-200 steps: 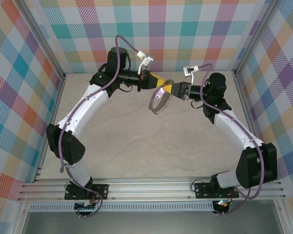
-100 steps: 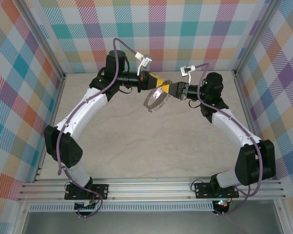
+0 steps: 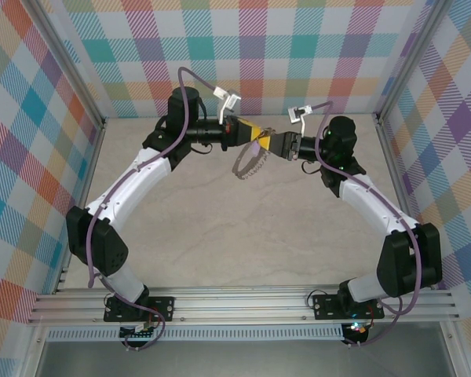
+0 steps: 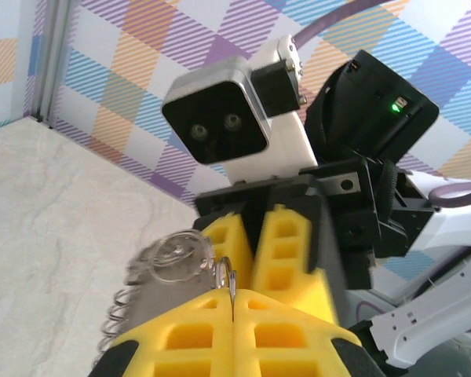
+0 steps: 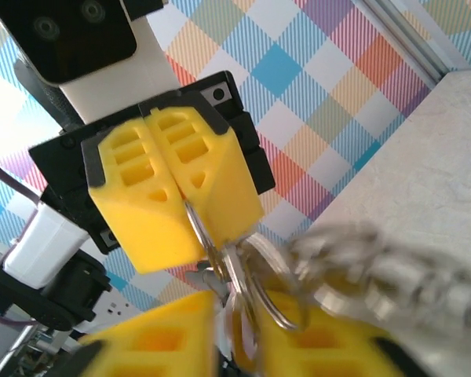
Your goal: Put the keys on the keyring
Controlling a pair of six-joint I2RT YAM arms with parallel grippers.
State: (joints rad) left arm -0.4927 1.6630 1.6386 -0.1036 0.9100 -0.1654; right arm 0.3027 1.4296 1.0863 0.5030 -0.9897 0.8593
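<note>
Closer together now: the left claw and right claw have edged toward each other above the far middle of the worktop. The keyring slung between them is still a broad, open oval in the overhead view. Left claw is clamped tight on the hoop's thin wire, which stands up out of the seam between its yellow pads. Right claw faces it nose to nose, fingers parted by a narrow slot; loops of wire lie in that slot in its own wrist view, with no clear pinch on them. Hoop hangs clear of the worktop, its small silvery pieces dangling to one side. Key not picked out with certainty: a pale, blurred tab beside the wire in the left wrist view may be its head. Risks, as I judge them: with the right claw slack, a key only part-threaded could slide off and drop to the worktop. A single pinch on such thin wire lets the hoop pivot or slip if the fringe swings. The two claws sit so near that a small misjudged push could knock them together and jar the hoop loose.
</note>
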